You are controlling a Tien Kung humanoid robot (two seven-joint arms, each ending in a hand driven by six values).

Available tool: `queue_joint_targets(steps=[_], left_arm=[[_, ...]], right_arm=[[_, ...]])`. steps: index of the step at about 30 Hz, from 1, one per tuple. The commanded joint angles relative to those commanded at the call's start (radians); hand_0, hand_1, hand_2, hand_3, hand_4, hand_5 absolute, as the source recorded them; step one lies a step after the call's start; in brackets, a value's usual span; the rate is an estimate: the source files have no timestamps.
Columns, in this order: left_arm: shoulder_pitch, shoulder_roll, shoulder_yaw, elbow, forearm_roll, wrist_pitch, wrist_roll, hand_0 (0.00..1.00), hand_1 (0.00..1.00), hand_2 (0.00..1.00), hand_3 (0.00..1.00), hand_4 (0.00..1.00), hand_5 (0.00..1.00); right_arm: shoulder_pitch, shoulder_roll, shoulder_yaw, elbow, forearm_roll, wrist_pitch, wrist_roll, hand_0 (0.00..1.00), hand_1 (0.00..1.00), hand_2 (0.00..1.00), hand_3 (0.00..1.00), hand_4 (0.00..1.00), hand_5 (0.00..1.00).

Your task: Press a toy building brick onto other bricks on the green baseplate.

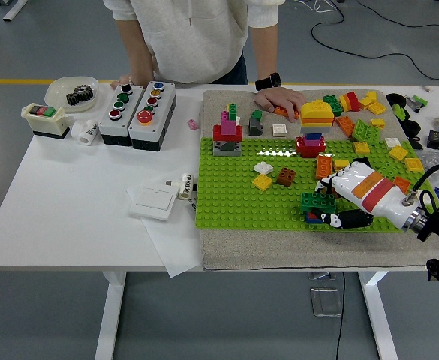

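Observation:
The green baseplate [234, 196] lies on a beige cloth at the table's right half. My right hand [333, 204], white with orange bands and black fingers, reaches in from the right along the plate's front edge. Its fingers are curled on a dark green brick [317, 200] that sits on top of a small stack of dark and red bricks [314, 218]. The thumb [352, 220] lies low beside that stack. Other builds stand on the plate: a red, pink and green tower [227, 133] and a yellow-topped stack with a red base [310, 144]. My left arm is out of view.
A person stands at the far side with one hand [279, 98] resting on the cloth by loose bricks [354, 112] and the other behind two button boxes [137, 105]. A white switch plate [154, 200], a small switch box [45, 120] and a bowl with a gear [73, 92] lie to the left.

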Motion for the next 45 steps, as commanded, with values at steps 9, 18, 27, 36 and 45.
queue_joint_targets(steps=[9, 18, 27, 36, 45], left_arm=[[-0.001, 0.000, 0.001, 0.000, 0.000, 0.000, 0.000, 0.522, 0.617, 0.776, 0.795, 0.837, 0.827], [-0.001, 0.000, 0.000, 0.000, 0.001, 0.000, 0.000, 0.523, 0.617, 0.776, 0.794, 0.837, 0.826], [0.001, 0.000, -0.004, 0.000, 0.006, 0.000, 0.002, 0.522, 0.617, 0.776, 0.795, 0.837, 0.824], [0.004, 0.000, -0.007, 0.000, 0.012, 0.000, 0.004, 0.522, 0.618, 0.776, 0.795, 0.838, 0.824], [0.007, 0.000, -0.011, 0.000, 0.019, 0.000, 0.006, 0.523, 0.618, 0.776, 0.795, 0.836, 0.824]], right_arm=[[0.004, 0.004, -0.005, -0.002, 0.001, 0.001, 0.002, 0.336, 0.328, 0.410, 0.411, 0.583, 0.553], [0.006, 0.004, -0.006, -0.001, -0.002, 0.003, 0.002, 0.336, 0.330, 0.409, 0.411, 0.584, 0.552], [0.005, 0.001, -0.001, 0.003, -0.006, 0.014, 0.001, 0.335, 0.348, 0.427, 0.448, 0.604, 0.546], [0.003, 0.000, 0.001, 0.007, -0.003, 0.022, 0.003, 0.337, 0.350, 0.431, 0.463, 0.614, 0.548], [0.001, 0.001, 0.004, 0.009, -0.002, 0.020, 0.004, 0.343, 0.363, 0.439, 0.470, 0.626, 0.562]])
